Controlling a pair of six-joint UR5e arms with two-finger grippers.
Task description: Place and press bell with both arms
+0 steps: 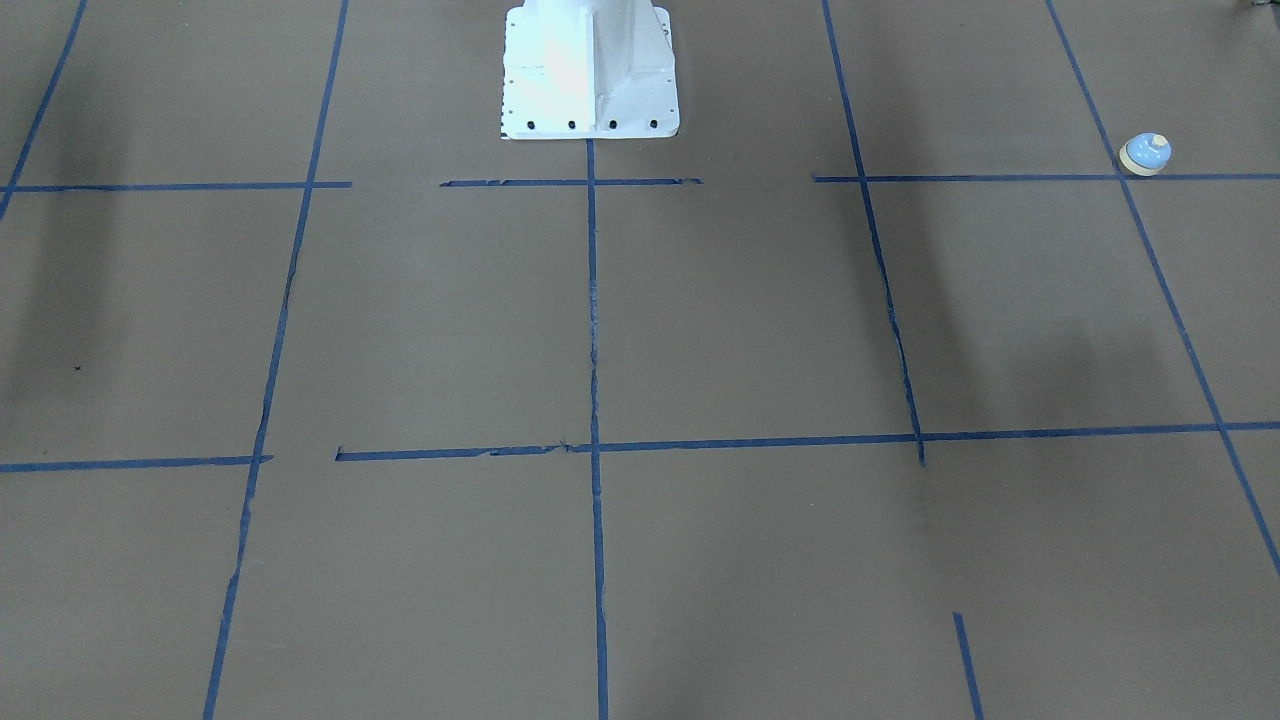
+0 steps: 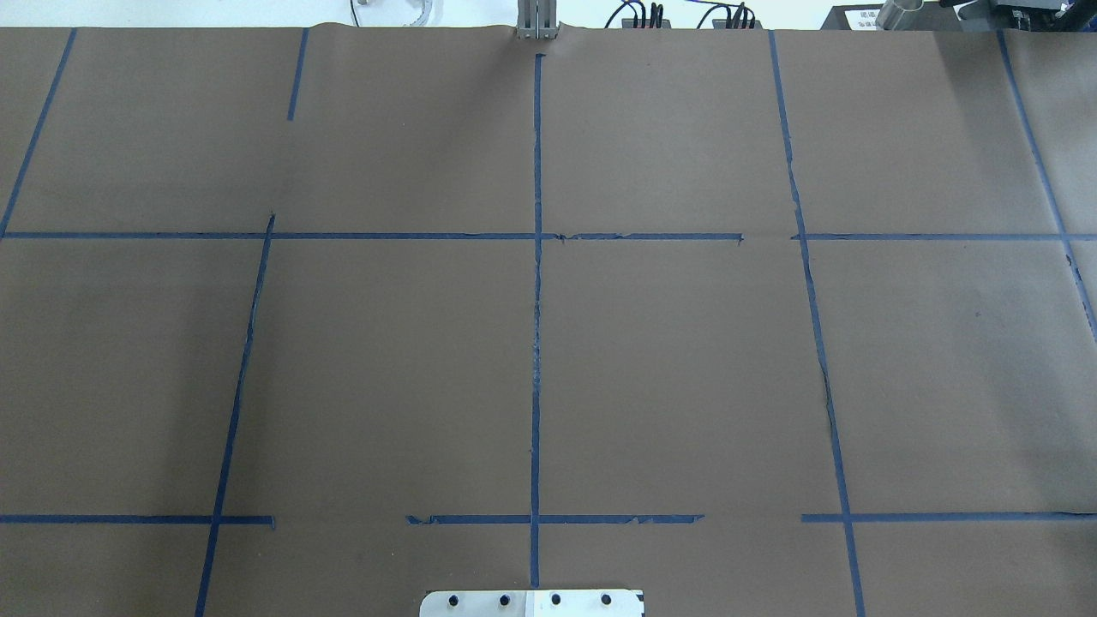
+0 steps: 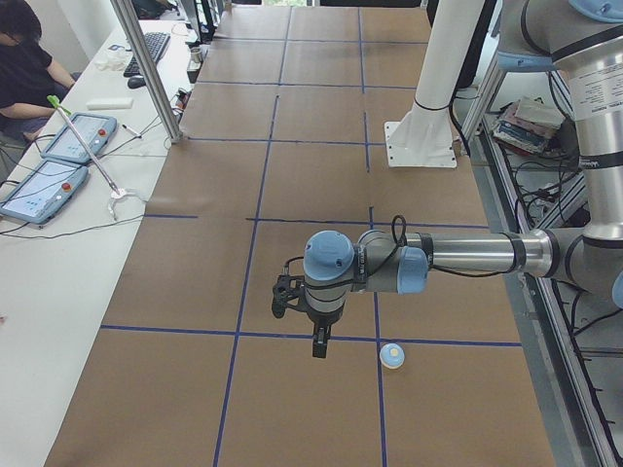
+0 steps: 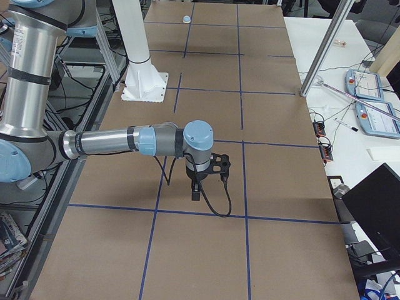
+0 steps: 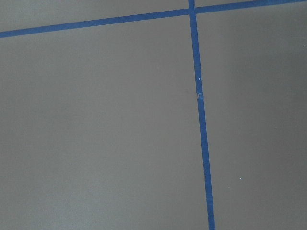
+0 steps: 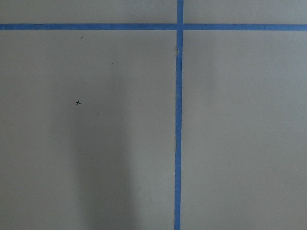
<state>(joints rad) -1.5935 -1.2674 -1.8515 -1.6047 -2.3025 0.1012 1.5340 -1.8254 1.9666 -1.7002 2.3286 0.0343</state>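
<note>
The small light-blue bell (image 1: 1145,153) with a cream rim and button stands on the brown table cover, on a blue tape line near the robot's left end. It also shows in the exterior left view (image 3: 391,356) and far off in the exterior right view (image 4: 186,19). My left gripper (image 3: 319,345) hangs pointing down above the table, a short way beside the bell and apart from it. My right gripper (image 4: 195,192) hangs pointing down over the table's other end. Both show only in side views, so I cannot tell open or shut. The wrist views show only paper and tape.
The white pedestal base (image 1: 590,70) stands at the robot's edge of the table. Blue tape lines (image 2: 536,300) form a grid on the brown cover. A side bench with tablets (image 3: 44,185), a metal post (image 3: 146,68) and a seated operator (image 3: 24,68) lies beyond the far edge.
</note>
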